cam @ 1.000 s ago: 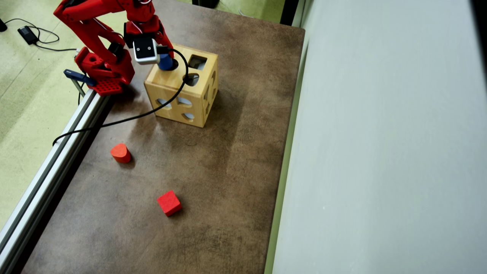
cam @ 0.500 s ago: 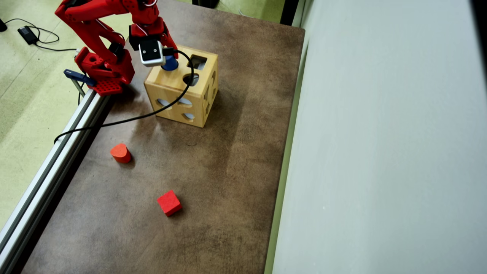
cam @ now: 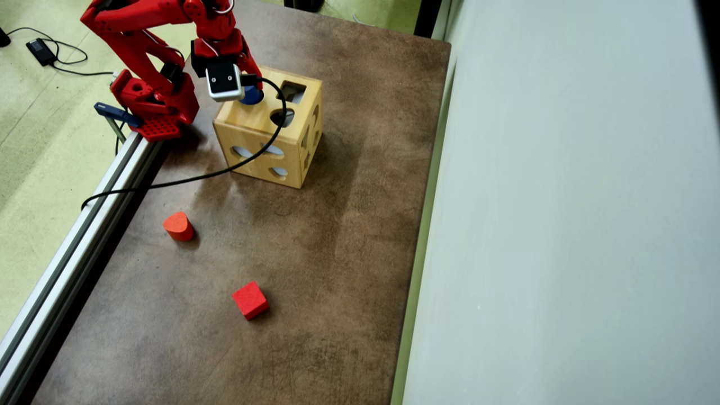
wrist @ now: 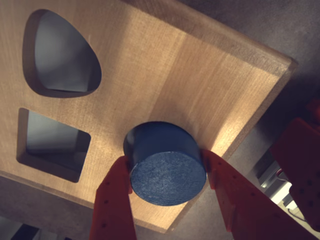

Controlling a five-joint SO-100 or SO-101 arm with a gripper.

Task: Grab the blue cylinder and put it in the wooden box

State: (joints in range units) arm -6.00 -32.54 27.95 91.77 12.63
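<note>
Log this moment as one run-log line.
gripper: shut on blue cylinder | cylinder: at round hole in wooden box top, partly inserted | stage: insertion, not released

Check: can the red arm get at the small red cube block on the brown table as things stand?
Probably not right now: the gripper is shut on the blue cylinder at the wooden box. The red cube lies unobstructed, but far from the base.

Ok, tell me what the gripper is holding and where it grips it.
The gripper holds the blue cylinder by its curved sides, a finger on each side.

Red cube (cam: 250, 300) — red rounded block (cam: 179, 226) — well apart.
</note>
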